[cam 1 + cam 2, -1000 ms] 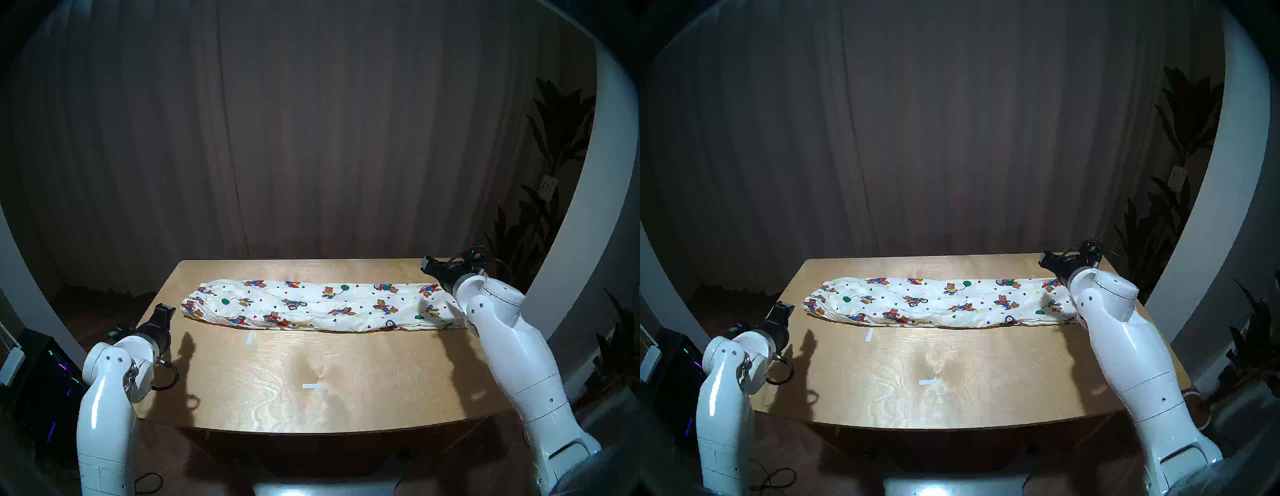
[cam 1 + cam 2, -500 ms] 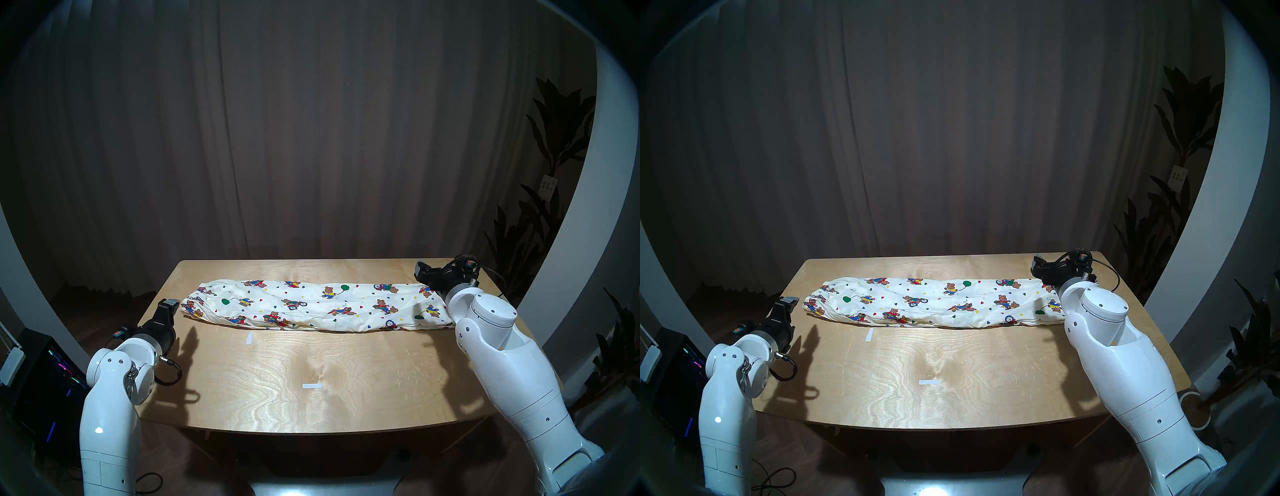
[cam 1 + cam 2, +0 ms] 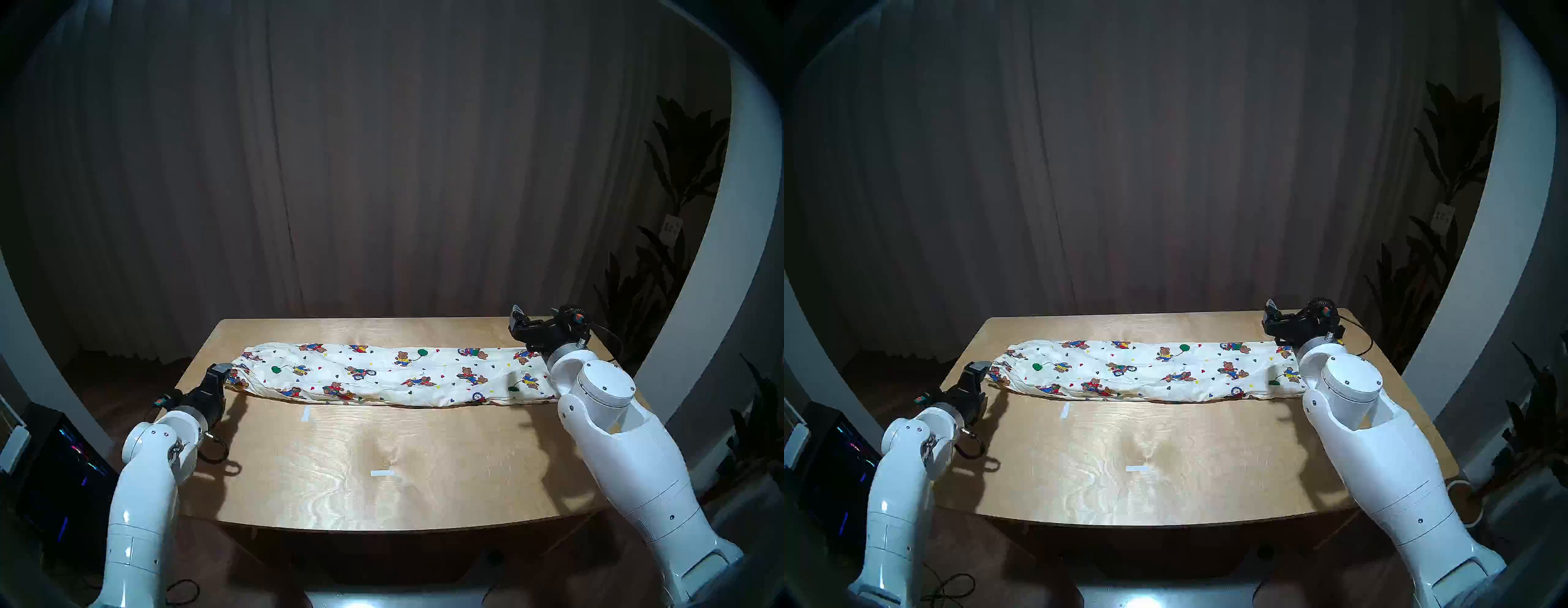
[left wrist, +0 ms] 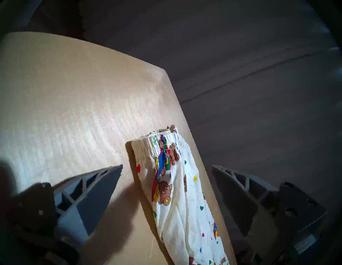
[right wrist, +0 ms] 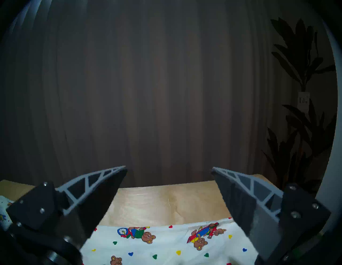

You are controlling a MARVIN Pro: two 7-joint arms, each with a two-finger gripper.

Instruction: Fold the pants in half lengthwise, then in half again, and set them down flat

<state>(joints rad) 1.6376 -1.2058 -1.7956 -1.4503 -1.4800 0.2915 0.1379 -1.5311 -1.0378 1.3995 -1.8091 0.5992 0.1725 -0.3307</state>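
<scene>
Desk [image 3: 382, 488] near edge bare except tape marks. Pants [image 3: 390, 375] lie flat as a long strip across the desk's far half, already folded lengthwise, waist at left. Left end effector [image 3: 220, 373], fingers apart, at the elastic waist end; right end effector [image 3: 518, 325], fingers apart, above the leg end. Thin, light, floppy cloth; likely slides and sags, so pinch both layers at end corners.

It looks like a home-style room staged for robot work: a pale plywood tabletop [image 3: 424, 488] before a floor-length brown curtain [image 3: 382, 170], a tall dark leafy houseplant [image 3: 679, 170], and a glowing black computer tower [image 3: 55, 475].
</scene>
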